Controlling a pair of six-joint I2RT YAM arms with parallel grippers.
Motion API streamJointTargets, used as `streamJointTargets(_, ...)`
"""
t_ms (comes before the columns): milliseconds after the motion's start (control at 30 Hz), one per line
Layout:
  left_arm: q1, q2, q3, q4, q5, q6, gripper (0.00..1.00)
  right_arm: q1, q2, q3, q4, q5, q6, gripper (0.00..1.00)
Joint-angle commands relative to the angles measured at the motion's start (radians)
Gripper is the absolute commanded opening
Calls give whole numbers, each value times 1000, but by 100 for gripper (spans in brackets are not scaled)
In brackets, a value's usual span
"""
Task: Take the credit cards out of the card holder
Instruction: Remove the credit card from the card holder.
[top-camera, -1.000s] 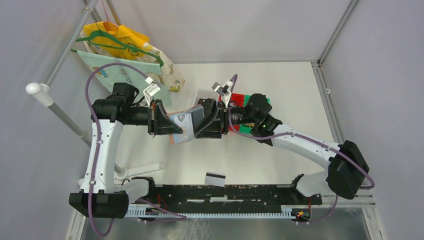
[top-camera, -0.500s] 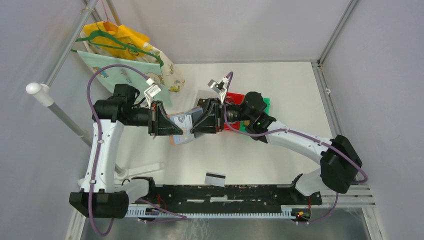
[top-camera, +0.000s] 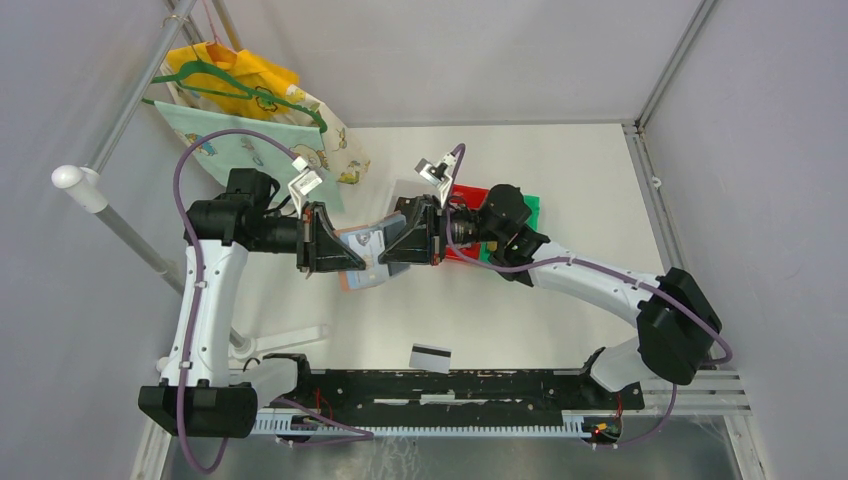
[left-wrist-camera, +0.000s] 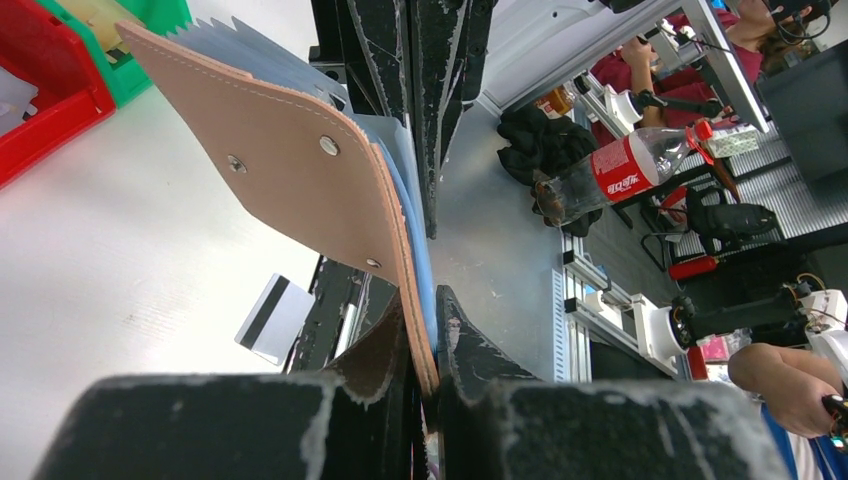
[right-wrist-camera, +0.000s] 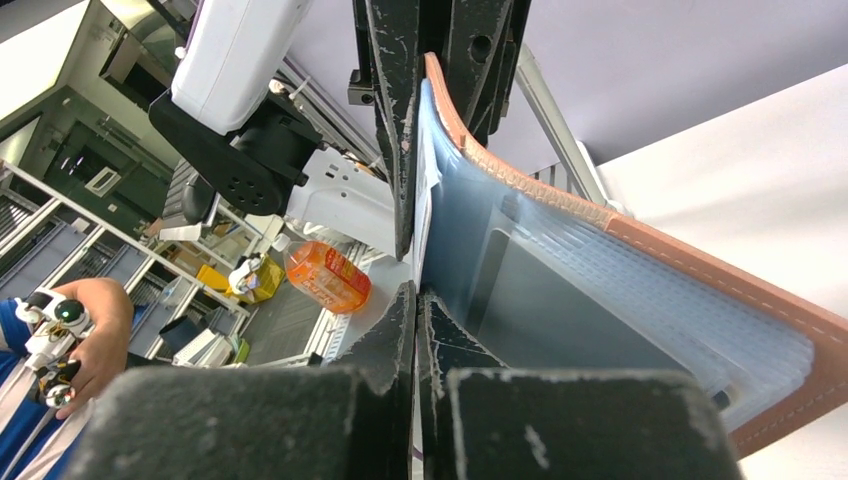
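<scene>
White table (top-camera: 560, 300) below, the card holder (top-camera: 362, 250) hangs between both arms: left gripper (left-wrist-camera: 428, 340) pinching its leather edge, right gripper (right-wrist-camera: 415, 300) nipped shut at a pocket mouth. One credit card (top-camera: 429, 357) lies down there. Best pull straight along the pocket — slowly — with the left clamped firm.

left arm (top-camera: 200, 300), right arm (top-camera: 600, 285): white links, black joints, purple cables; black end effector fingers (left-wrist-camera: 520, 410) scuffed.

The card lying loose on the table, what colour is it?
White card with a black stripe; clearest in the top external view.
</scene>
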Motion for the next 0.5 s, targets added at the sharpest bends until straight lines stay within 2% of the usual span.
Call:
streamJointTargets(0, -4, -12, 21, 7, 61, -19, 8, -19, -60, -29, 71, -2, -6, 0)
streamJointTargets(367, -5, -5, 40, 6, 76, -28, 3, -27, -88, -67, 111, 10, 14, 0)
streamJointTargets(400, -5, -7, 39, 6, 77, -24, 3, -22, -85, -63, 112, 13, 15, 1)
streamJointTargets(467, -4, -7, 40, 7, 77, -21, 2, -12, -75, -47, 111, 13, 18, 17)
